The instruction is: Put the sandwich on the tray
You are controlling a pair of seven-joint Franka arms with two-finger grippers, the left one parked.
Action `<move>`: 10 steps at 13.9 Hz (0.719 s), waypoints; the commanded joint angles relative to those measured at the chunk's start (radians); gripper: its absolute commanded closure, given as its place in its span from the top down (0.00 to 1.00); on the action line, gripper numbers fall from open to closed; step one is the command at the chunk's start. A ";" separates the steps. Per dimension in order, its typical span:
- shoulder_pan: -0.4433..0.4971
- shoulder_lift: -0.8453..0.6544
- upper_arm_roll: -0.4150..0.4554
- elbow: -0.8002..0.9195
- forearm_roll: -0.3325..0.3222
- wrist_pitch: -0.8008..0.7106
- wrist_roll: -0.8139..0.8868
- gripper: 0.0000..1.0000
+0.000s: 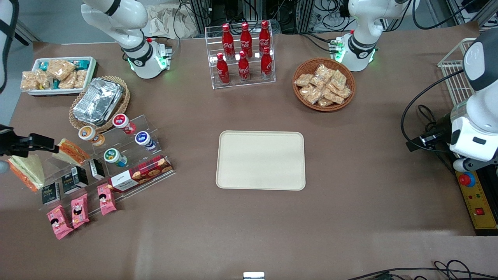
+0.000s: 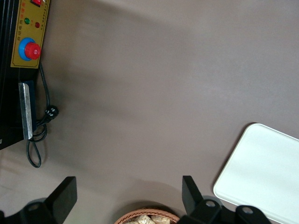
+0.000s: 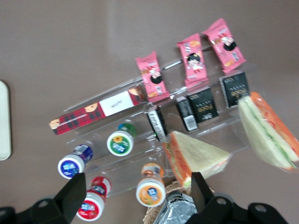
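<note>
Snack packets [image 1: 79, 210]: three pink ones, nearest the front camera, before the clear rack [image 1: 128, 128].
Sandwich [image 1: 27, 171]: at the rack's working-arm end, well apart from the tray [image 1: 260, 160]; its edge is cut off in the wrist view.
Gripper [image 3: 138, 189]: above the rack, fingers apart, holding nothing; mostly out of frame in the front view.
Tray: bare.

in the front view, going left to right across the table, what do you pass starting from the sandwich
sandwich → gripper, fingers open, high above it → clear snack rack → tray → wicker basket of snack packets → control box
</note>
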State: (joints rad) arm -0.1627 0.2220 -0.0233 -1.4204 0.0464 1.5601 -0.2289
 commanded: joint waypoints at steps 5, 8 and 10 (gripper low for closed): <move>-0.144 0.020 0.006 -0.035 -0.065 0.023 -0.381 1.00; -0.248 0.072 0.006 -0.037 0.009 0.096 -0.614 1.00; -0.250 0.076 0.005 -0.037 -0.008 0.115 -0.619 1.00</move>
State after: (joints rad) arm -0.4203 0.2978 -0.0276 -1.4614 0.0305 1.6584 -0.8258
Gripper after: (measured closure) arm 0.000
